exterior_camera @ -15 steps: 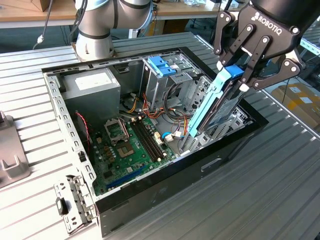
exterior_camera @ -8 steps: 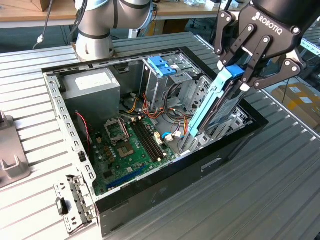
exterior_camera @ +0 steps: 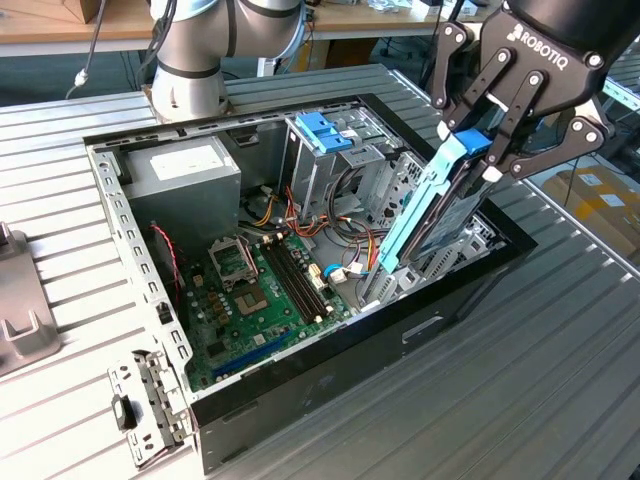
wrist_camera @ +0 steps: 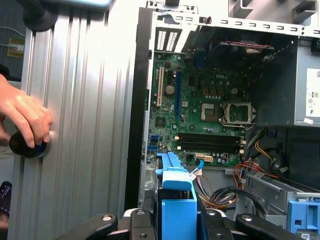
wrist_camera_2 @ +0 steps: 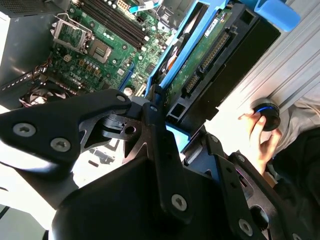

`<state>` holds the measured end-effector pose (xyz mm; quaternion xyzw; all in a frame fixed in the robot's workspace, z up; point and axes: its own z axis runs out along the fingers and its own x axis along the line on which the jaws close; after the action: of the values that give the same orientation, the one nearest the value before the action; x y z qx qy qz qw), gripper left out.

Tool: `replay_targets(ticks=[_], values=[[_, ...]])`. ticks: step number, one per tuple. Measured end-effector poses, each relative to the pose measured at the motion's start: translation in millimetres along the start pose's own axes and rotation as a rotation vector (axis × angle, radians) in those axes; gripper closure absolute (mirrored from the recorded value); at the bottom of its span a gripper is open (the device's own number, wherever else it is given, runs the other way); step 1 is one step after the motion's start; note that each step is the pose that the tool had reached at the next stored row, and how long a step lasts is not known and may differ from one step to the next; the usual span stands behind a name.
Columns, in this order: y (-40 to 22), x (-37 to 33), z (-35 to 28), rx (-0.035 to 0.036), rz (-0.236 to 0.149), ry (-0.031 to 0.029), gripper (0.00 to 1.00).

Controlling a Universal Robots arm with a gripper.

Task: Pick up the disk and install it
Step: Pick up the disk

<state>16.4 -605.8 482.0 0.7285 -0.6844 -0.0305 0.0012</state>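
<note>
Exterior view. Shows the black, multi-link pincer [exterior_camera: 478, 148] closed on the upper end of the disk [exterior_camera: 445, 215], fingers pinching its light-blue plastic rail from both sides. Catches the disk tilted steeply, upper end above the rim, lower end dipped inside the open computer case [exterior_camera: 330, 372] (lid off, lying on its side) at the exterior view's right, beside bare metal bays. Reveals a flat rectangular slab with a dark grey metal body and smooth blue rails along its long edges. Takes in the green motherboard [exterior_camera: 265, 290] on the case floor, a dull grey metal box [exterior_camera: 185, 170] with a white sticker in the far corner, and an upright metal cage [exterior_camera: 325, 140] with a blue plastic top near the middle, red, yellow and black cables looped between. Sets the black-rimmed case on a ribbed aluminium bench [exterior_camera: 500, 400]. Places the arm's rounded silver-grey base joint [exterior_camera: 195, 60] behind the case, with the wrist reaching in from the exterior view's right and the pincer angled down toward the case.

In the second wrist view, looks past matte black linkage bolted with silver screws to the disk's underside, a green circuit board with a dark connector strip, framed in blue. Finds a person's hand [wrist_camera_2: 260, 137] on the bench beyond, fingers curled round a black knob [wrist_camera_2: 266, 114] with a blue ring.
</note>
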Motion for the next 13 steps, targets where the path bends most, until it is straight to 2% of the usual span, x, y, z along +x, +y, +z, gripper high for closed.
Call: replay_targets(ticks=[13], values=[[-6.8,0.4,-0.3,0.0000,0.000,0.0000,0.63]])
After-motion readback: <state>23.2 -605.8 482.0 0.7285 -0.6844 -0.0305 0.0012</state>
